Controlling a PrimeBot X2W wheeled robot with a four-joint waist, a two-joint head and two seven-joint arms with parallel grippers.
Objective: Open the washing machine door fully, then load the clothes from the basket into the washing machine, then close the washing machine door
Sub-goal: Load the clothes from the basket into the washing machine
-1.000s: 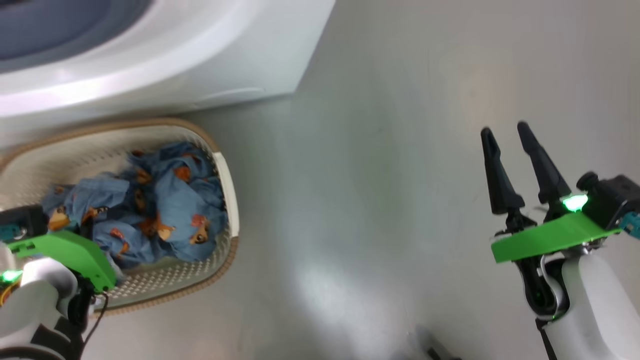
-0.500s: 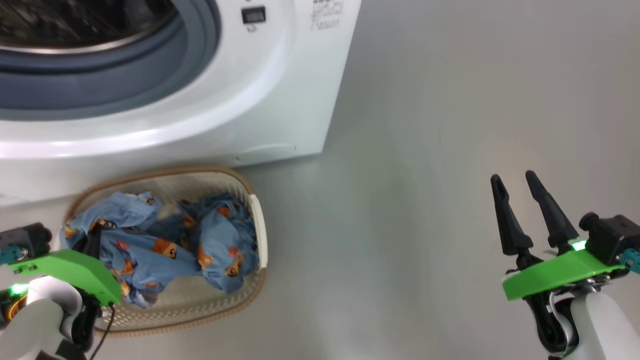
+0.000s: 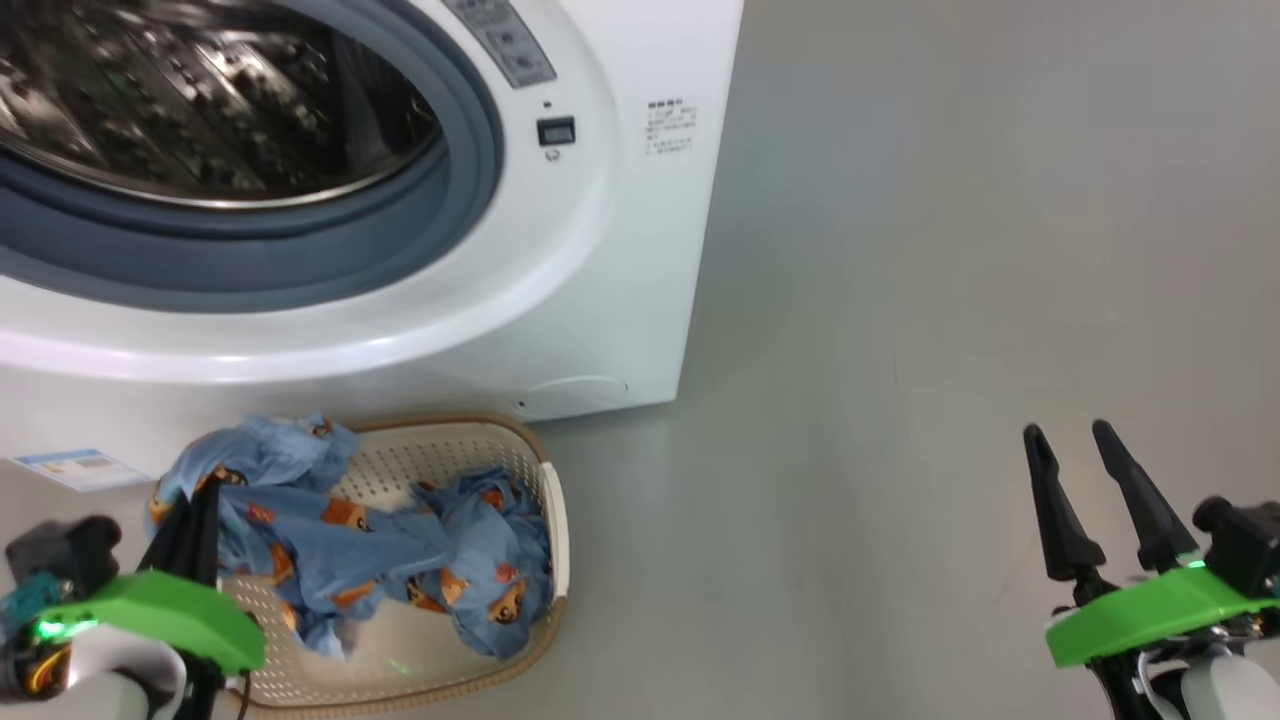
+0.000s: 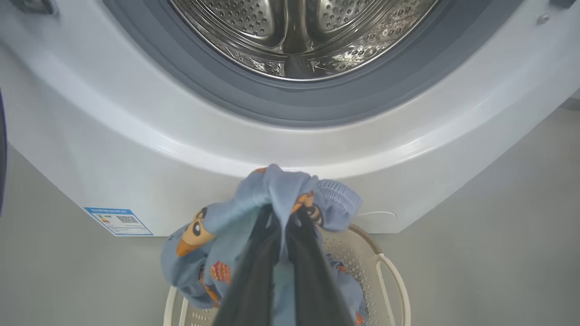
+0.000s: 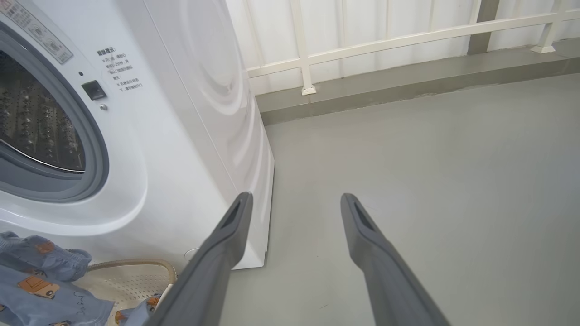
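Note:
The white washing machine (image 3: 620,250) stands with its drum mouth (image 3: 200,110) uncovered; the washing machine door is out of view. Below it on the floor sits the cream basket (image 3: 553,500) holding light blue bear-print clothes (image 3: 470,570). My left gripper (image 3: 195,510) is shut on one garment (image 4: 276,190), which hangs lifted above the basket (image 4: 389,280), just below the drum's grey seal (image 4: 290,99). My right gripper (image 3: 1068,432) hangs open over bare floor to the right, nothing between its fingers (image 5: 226,244).
A blue label (image 3: 75,468) sits low on the machine's front beside the basket. Grey floor (image 3: 900,350) stretches to the machine's right. In the right wrist view a white railing (image 5: 362,43) and a low kerb run along the far side.
The head camera has tilted up, bringing the drum into view. My left gripper has risen with one garment, pulling it up out of the pile. The right gripper stays open.

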